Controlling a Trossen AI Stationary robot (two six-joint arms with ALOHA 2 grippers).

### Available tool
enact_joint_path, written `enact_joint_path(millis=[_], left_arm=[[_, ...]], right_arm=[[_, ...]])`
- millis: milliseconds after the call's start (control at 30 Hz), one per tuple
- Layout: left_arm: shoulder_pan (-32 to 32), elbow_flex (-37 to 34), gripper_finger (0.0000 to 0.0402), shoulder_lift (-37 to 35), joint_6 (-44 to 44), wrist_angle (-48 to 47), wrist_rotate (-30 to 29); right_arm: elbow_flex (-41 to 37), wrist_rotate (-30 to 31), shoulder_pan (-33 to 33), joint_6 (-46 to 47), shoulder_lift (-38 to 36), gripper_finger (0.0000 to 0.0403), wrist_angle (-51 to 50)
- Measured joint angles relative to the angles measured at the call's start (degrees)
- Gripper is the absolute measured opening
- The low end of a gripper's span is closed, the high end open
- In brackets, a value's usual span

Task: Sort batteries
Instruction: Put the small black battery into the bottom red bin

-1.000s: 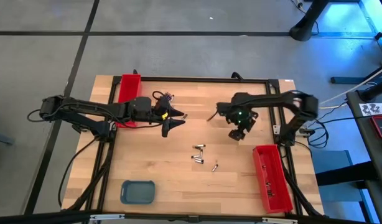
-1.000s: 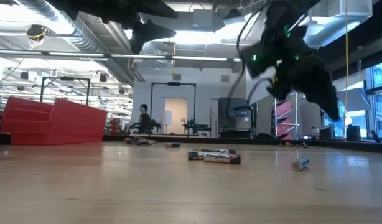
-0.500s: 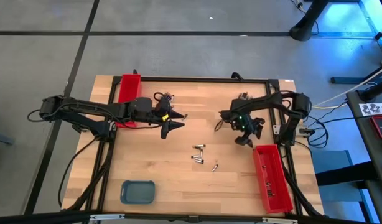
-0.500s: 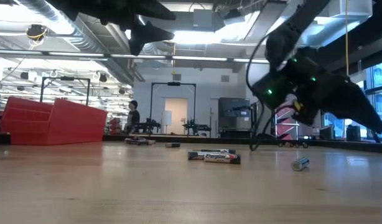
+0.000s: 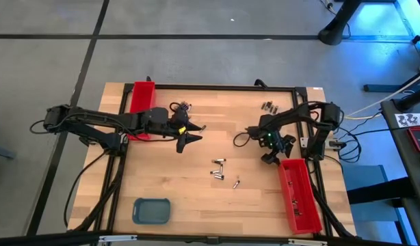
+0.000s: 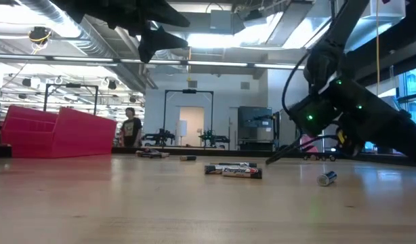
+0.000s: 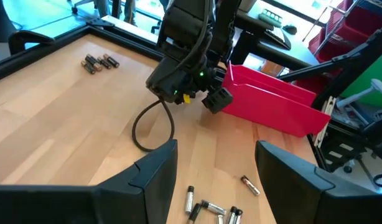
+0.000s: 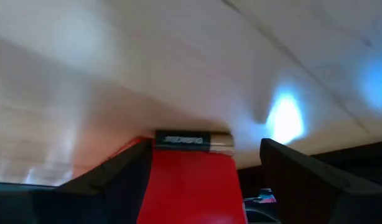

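Several batteries (image 5: 219, 168) lie loose mid-table, one more (image 5: 236, 182) lies just nearer, and a small group (image 5: 267, 106) rests at the far right. My right gripper (image 5: 271, 156) is open, low over the table at the far end of the right red tray (image 5: 300, 198). In the right wrist view, one battery (image 8: 193, 140) lies crosswise at that tray's end, ahead of my right gripper (image 8: 203, 180); neither finger touches it. Whether it rests on the tray or the table, I cannot tell. My left gripper (image 5: 191, 137) hangs open above the table, left of the middle.
A second red tray (image 5: 141, 101) stands at the far left corner. A blue-grey rounded tray (image 5: 152, 210) sits at the near left. A dark cable (image 7: 155, 127) loops from my right arm onto the wood. Black frame rails (image 5: 224, 87) border the table.
My right gripper has sunk toward the table and moved toward the near right, up to the far end of the right red tray, tipping further down. The battery group at the far right has come into sight behind it.
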Motion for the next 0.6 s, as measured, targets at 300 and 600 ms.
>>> enact_joint_path(millis=[300, 600], left_arm=[[0.00, 0.00, 0.0205, 0.00, -0.02, 0.07, 0.00], [0.00, 0.00, 0.0205, 0.00, -0.04, 0.07, 0.00]], right_arm=[[-1.73, -2.91, -0.02, 0.56, -0.02, 0.0299, 3.63], [0.66, -5.99, 0.00, -0.02, 0.00, 0.0299, 5.39]])
